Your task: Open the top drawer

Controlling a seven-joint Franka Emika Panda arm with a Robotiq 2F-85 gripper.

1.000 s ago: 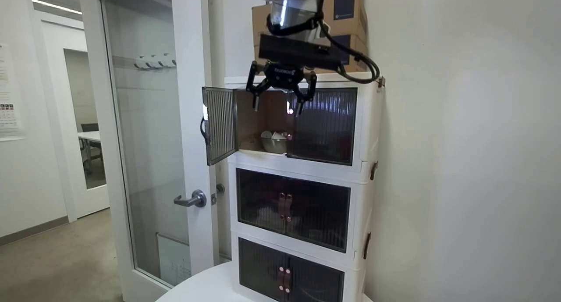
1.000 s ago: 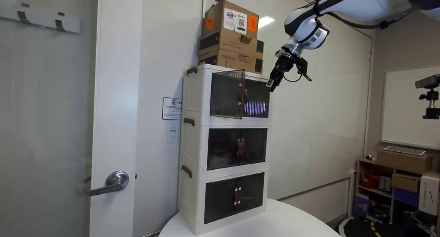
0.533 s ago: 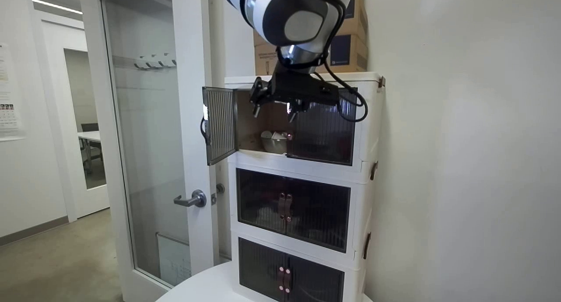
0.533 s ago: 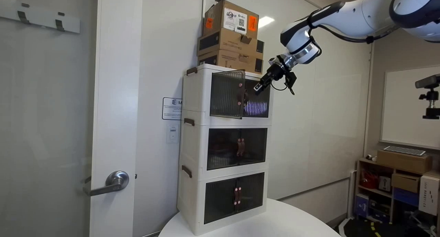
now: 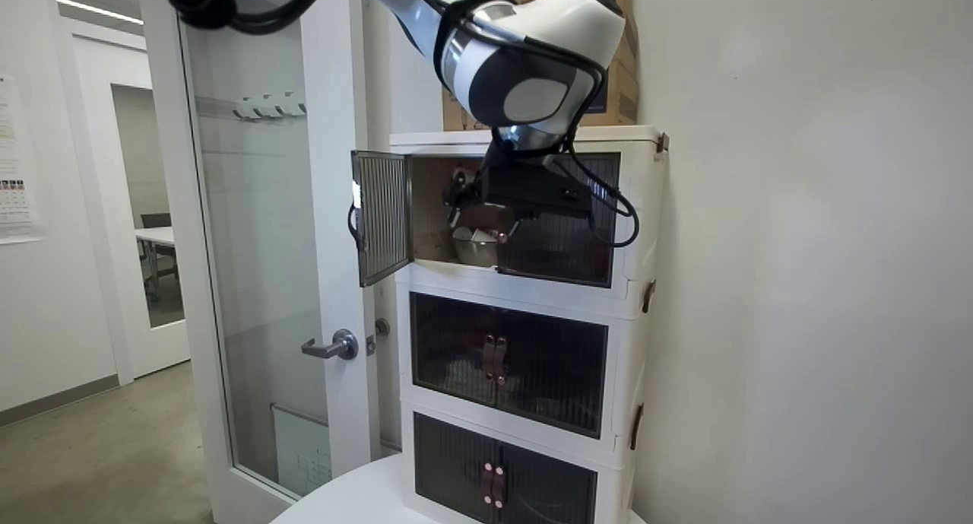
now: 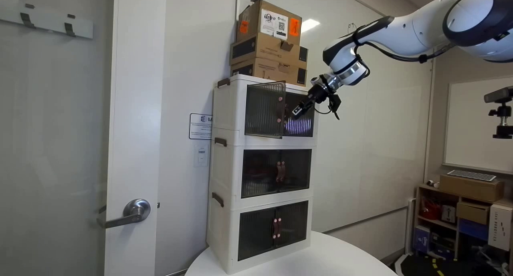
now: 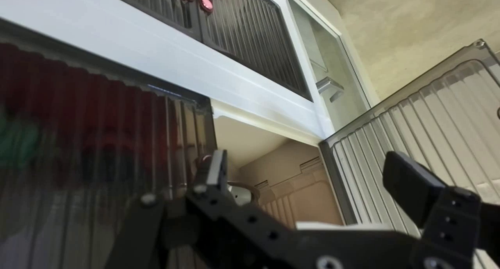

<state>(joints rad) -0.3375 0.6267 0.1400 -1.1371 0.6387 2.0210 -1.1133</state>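
White wall point(image 5: 790, 265), top drawer point(image 5: 559, 252) behind pincer point(image 5: 483, 225)

Top drawer point(image 5: 562, 262): uppermost of 3 stacked, upright, white-framed, front ribbed, smoky transl. In both ext. views, open leaf point(image 5: 384, 220) w/ dk. handle point(image 6: 279, 109) stands swung well out from outer edge; adj. closed leaf point(image 6: 300, 127) sits flush. Approx. half of front gapes, brownish int. point(image 7: 312, 195) exposed in wrist view.
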